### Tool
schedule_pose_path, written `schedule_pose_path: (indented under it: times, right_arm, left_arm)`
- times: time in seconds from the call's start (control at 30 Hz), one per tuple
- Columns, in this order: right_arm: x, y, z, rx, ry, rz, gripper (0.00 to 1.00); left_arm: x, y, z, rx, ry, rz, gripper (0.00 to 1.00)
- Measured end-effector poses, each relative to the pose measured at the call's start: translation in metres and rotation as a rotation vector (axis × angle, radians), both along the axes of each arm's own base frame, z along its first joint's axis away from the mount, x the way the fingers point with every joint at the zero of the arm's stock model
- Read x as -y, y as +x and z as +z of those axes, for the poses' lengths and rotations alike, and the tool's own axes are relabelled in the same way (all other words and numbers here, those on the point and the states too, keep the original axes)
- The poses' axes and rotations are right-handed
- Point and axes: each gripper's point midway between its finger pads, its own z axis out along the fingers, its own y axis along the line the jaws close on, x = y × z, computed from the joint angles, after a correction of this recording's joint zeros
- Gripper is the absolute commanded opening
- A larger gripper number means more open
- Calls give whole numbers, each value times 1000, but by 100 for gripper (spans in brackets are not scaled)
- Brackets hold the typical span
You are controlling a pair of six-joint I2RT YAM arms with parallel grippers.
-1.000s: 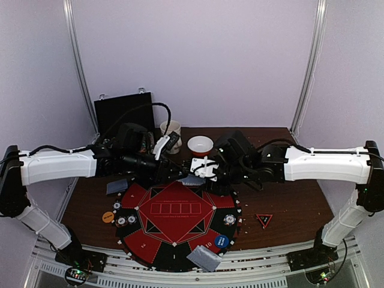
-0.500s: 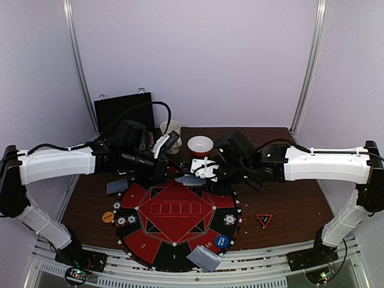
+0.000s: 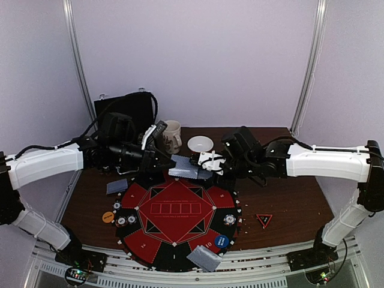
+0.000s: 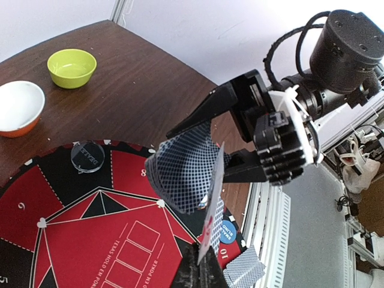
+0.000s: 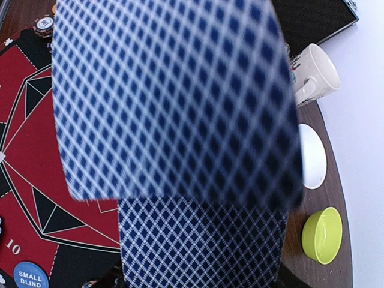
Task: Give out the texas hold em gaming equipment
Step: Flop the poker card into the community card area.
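My right gripper (image 3: pixel 207 170) is shut on a deck of blue-grey-backed cards (image 3: pixel 191 170), held above the far edge of the round mat (image 3: pixel 174 240). In the left wrist view the deck (image 4: pixel 183 171) fans out from the right gripper (image 4: pixel 227 141). My left gripper (image 4: pixel 207 265) is shut on a single card (image 4: pixel 211 201), seen edge-on beside the deck; in the top view the left gripper (image 3: pixel 164 161) is just left of the deck. In the right wrist view the cards (image 5: pixel 198 240) fill the frame and hide the fingers.
More cards lie left of the mat (image 3: pixel 117 186) and at its near edge (image 3: pixel 204 258). An orange disc (image 3: pixel 108 217), a blue disc (image 3: pixel 221 241), a triangle marker (image 3: pixel 264 219) and chips (image 3: pixel 126 220) sit around it. A mug (image 3: pixel 173 135), a white bowl (image 3: pixel 200 144) and a green bowl (image 4: pixel 72 66) stand behind.
The left arm has drawn back to the left. The cards now show raised between the two grippers, above the mat's far edge. The right gripper has shifted slightly.
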Motion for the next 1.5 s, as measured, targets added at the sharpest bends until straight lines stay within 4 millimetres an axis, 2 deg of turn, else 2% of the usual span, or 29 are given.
schedule_pose_path:
  times: [0.17, 0.27, 0.33, 0.43, 0.5, 0.6, 0.67, 0.83, 0.93, 1.03, 1.2, 1.33, 1.5]
  right_arm:
    - [12, 5, -1, -8, 8, -31, 56]
    - [18, 7, 0, -7, 13, -45, 56]
    - [22, 6, 2, -5, 19, -49, 56]
    - [24, 5, 8, 3, 31, -51, 56]
    - [25, 4, 12, 10, 41, -51, 56]
    - [25, 4, 16, 16, 50, -50, 56]
    - [25, 4, 17, 18, 53, -50, 56]
    - [25, 4, 17, 18, 57, -49, 56]
    - [24, 4, 18, 17, 62, -48, 56]
    - [24, 3, 18, 17, 62, -47, 56]
    - [25, 3, 23, 23, 71, -47, 56]
    - [25, 2, 25, 26, 76, -46, 56]
    - [25, 2, 25, 26, 76, -46, 56]
  left_arm:
    - [-26, 20, 11, 52, 33, 63, 0]
    - [-50, 46, 15, 211, 155, 187, 0]
    - [-71, 60, 9, 316, 270, 270, 0]
    - [-106, 76, -16, 468, 500, 367, 0]
    - [-131, 79, -50, 530, 700, 384, 0]
    - [-150, 71, -96, 592, 941, 322, 0]
    - [-152, 64, -115, 646, 1048, 258, 0]
    - [-133, 62, -125, 819, 1151, 166, 0]
    - [-123, 49, -146, 891, 1189, 59, 0]
    - [-119, 24, -183, 884, 1237, -108, 0]
    - [-119, -1, -225, 760, 1263, -279, 0]
    - [-109, -5, -227, 704, 1228, -295, 0]
    - [-108, -7, -227, 668, 1219, -285, 0]
